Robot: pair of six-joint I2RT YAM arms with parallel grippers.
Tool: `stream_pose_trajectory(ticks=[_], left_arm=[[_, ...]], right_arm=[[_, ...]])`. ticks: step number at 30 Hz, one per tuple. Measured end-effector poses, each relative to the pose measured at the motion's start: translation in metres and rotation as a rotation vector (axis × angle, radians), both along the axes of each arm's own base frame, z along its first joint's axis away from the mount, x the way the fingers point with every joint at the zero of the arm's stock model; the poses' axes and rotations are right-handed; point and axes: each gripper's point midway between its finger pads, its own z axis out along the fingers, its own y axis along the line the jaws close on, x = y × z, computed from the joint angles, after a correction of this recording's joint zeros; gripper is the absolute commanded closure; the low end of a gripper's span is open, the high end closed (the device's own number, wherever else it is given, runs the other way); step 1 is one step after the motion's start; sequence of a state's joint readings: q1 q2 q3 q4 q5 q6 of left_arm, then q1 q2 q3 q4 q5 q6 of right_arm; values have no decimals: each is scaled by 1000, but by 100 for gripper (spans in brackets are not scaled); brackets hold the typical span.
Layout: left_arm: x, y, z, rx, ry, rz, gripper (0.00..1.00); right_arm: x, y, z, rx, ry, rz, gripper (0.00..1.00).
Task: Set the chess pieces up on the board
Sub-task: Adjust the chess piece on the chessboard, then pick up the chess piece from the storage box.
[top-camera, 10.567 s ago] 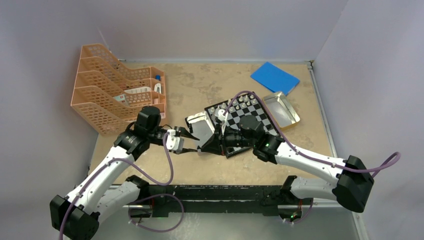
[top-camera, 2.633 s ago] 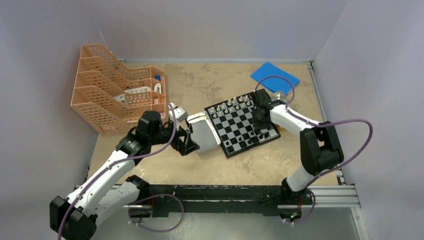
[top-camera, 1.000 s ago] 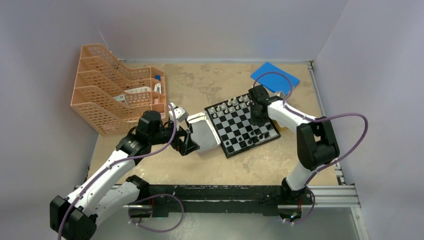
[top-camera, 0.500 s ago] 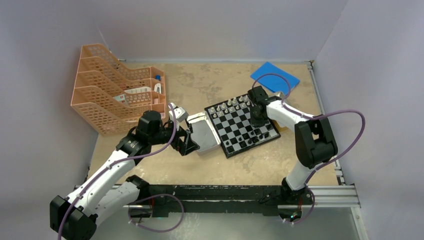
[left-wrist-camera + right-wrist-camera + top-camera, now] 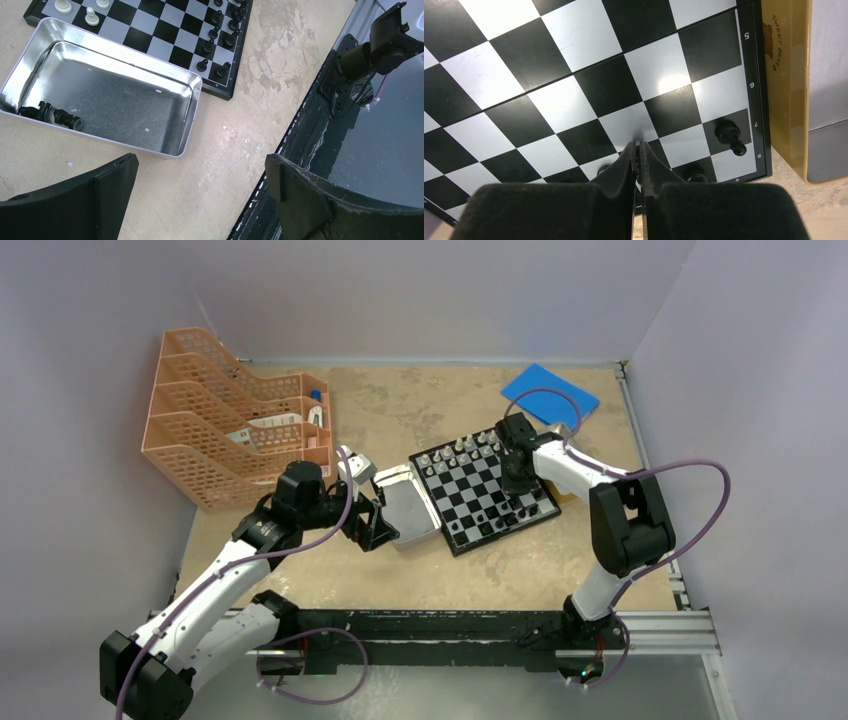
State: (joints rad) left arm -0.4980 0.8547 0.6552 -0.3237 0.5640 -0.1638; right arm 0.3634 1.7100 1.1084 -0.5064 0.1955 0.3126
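Left wrist alone shows black pieces (image 5: pixel 55 116) in tin (image 5: pixel 125 97); left tool (image 5: pixel 200 162) gapes empty, right tool (image 5: pixel 637 148) nearly closed.

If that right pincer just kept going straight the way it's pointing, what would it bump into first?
The board, most likely: the right pincer points down at a white square near the board's numbered edge, though the depth is hard to judge.

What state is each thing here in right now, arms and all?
Left gripper: jaws wide apart, empty.
Right gripper: jaws nearly closed, grip unclear.
Board: flat, partly set up.
Tin: open, holding a few black pieces.
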Motion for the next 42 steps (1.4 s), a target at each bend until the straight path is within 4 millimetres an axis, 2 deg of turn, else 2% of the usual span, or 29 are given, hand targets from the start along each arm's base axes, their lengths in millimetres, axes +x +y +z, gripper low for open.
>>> stream_pose_trajectory(ticks=[11, 15, 18, 22, 26, 27, 28, 32, 35, 37, 40, 42], left_arm=[[0, 0, 0, 0, 0, 0, 0], [0, 0, 0, 2, -1, 2, 0], [2, 2, 0, 8, -2, 15, 0], [10, 6, 6, 32, -8, 58, 0], [26, 11, 20, 59, -44, 124, 1], [32, 11, 23, 69, -57, 137, 2], [39, 12, 26, 83, -70, 149, 4], [70, 9, 29, 158, -97, 174, 27], [98, 7, 16, 246, -94, 193, 37], [116, 7, 0, 313, -72, 208, 43], [140, 3, -23, 401, -40, 204, 47], [153, -1, -34, 443, -35, 179, 54]], right_arm=[[-2, -2, 0, -9, 9, -2, 91], [1, -4, 1, -23, -2, -7, 84], [12, 0, 12, -12, -38, -8, 78], [37, 8, 36, 19, -137, -9, 67], [48, 12, 70, 63, -249, -2, 48], [51, 15, 84, 84, -296, 7, 42], [55, 17, 98, 106, -345, 11, 38], [58, 30, 156, 237, -559, 54, 22], [51, 38, 186, 324, -673, 88, 15], [44, 43, 201, 383, -733, 113, 13], [35, 51, 221, 464, -809, 145, 7], [30, 55, 230, 504, -842, 165, 5]])
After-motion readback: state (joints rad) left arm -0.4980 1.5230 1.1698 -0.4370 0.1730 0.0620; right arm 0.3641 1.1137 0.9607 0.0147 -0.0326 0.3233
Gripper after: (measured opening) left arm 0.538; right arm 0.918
